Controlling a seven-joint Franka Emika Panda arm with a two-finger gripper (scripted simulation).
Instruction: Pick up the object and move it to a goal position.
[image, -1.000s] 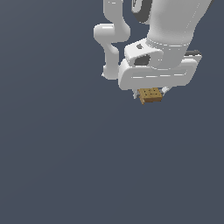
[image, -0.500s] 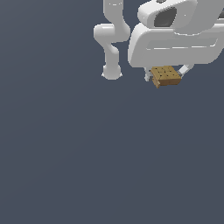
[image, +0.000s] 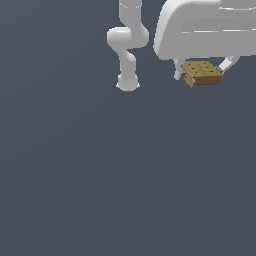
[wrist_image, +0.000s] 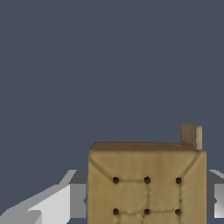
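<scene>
One tan, seemingly wooden, dotted object (image: 201, 73)

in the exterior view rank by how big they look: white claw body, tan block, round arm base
1. Claw body, the wide white housing: largest by far, though it sits closest to the camera, which inflates it.
2. Tan block and round arm base: the block looks clearly larger, so it ranks second and the base third.
</scene>
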